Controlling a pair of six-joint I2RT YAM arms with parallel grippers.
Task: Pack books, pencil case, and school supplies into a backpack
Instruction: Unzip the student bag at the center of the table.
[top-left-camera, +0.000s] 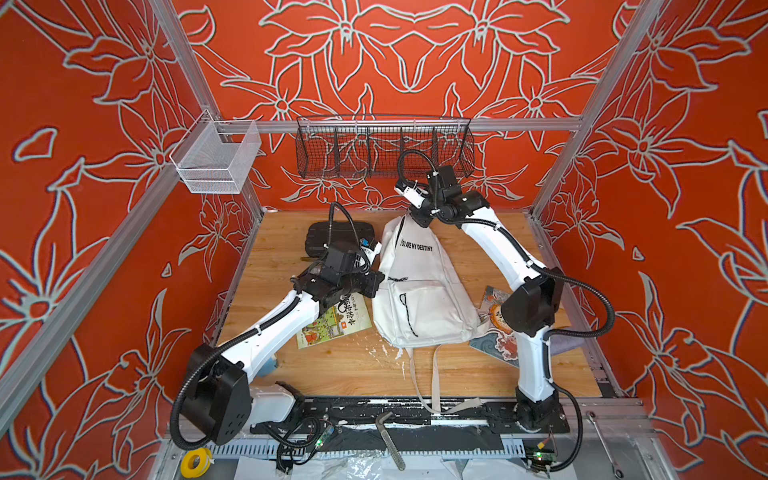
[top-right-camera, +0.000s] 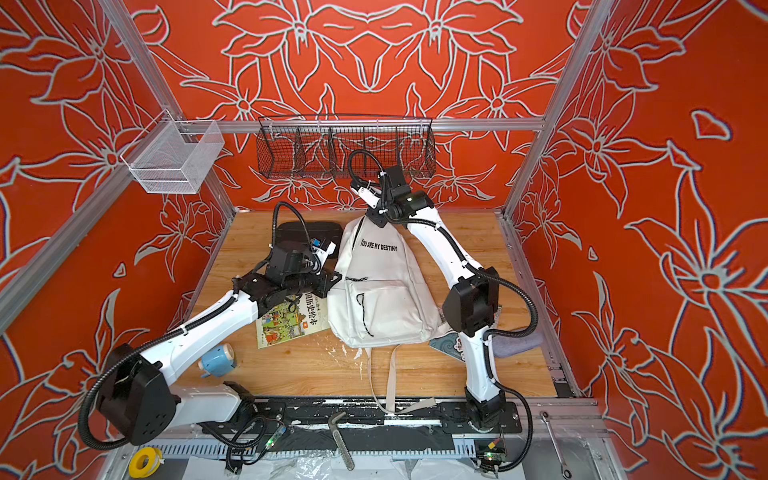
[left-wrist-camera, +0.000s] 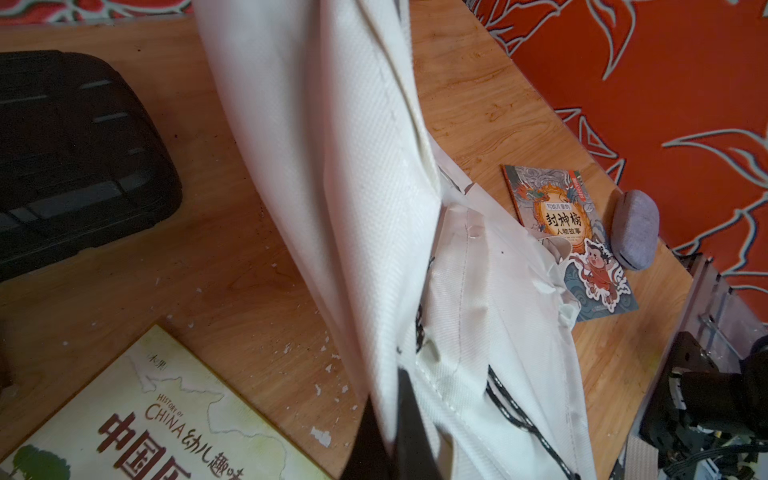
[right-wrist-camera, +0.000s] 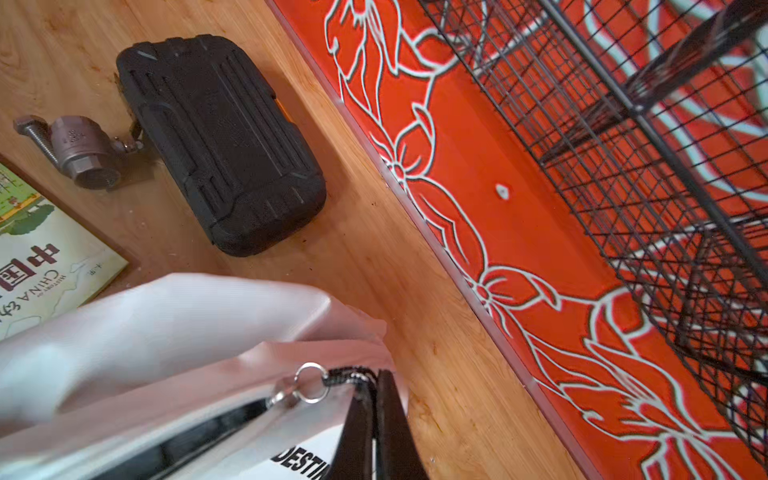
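The white backpack (top-left-camera: 419, 291) (top-right-camera: 374, 299) stands in the middle of the table, pulled up at its top. My right gripper (right-wrist-camera: 376, 380) (top-left-camera: 417, 218) is shut on the black cord zip pull (right-wrist-camera: 349, 374) there. My left gripper (left-wrist-camera: 386, 386) (top-left-camera: 376, 282) is shut on the fabric of the backpack's left side. The green-and-yellow book (top-left-camera: 332, 328) lies under my left arm. Right of the bag, partly under it, lies the blue book (left-wrist-camera: 569, 232), with the lilac-grey pencil case (left-wrist-camera: 633, 235) (top-right-camera: 517, 343) beside it. By my left arm's base sits the light-blue sharpener (top-right-camera: 218, 359).
A black ribbed hard case (right-wrist-camera: 224, 141) and a grey metal valve (right-wrist-camera: 79, 149) lie at the back left. A black wire basket (top-left-camera: 384, 147) and a white mesh basket (top-left-camera: 216, 162) hang on the frame. The backpack's straps (top-left-camera: 434, 374) trail toward the front rail.
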